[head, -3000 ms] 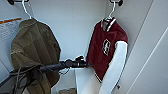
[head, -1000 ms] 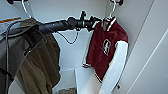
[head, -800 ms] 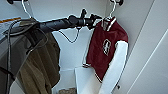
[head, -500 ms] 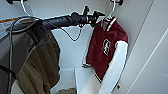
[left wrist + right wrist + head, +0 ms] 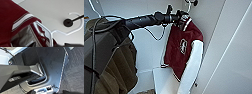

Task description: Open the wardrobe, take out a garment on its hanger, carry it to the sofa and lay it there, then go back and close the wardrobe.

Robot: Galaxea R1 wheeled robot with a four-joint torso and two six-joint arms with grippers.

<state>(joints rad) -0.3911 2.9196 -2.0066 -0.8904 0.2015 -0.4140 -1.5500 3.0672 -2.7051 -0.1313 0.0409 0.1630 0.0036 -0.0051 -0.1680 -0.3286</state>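
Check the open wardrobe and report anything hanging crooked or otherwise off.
The maroon jacket hangs askew: it sits turned on its white hanger, one white sleeve trailing low, the collar bunched beside the left pincer. The hook is still round the peg. Nothing looks damaged.

left arm (image 5: pixel 141 21) raised, extended forward, tool (image 5: pixel 180 15) high

Head view faces the open wardrobe (image 5: pixel 224 37); left wrist view looks closely up at its hanger (image 5: pixel 52 33).
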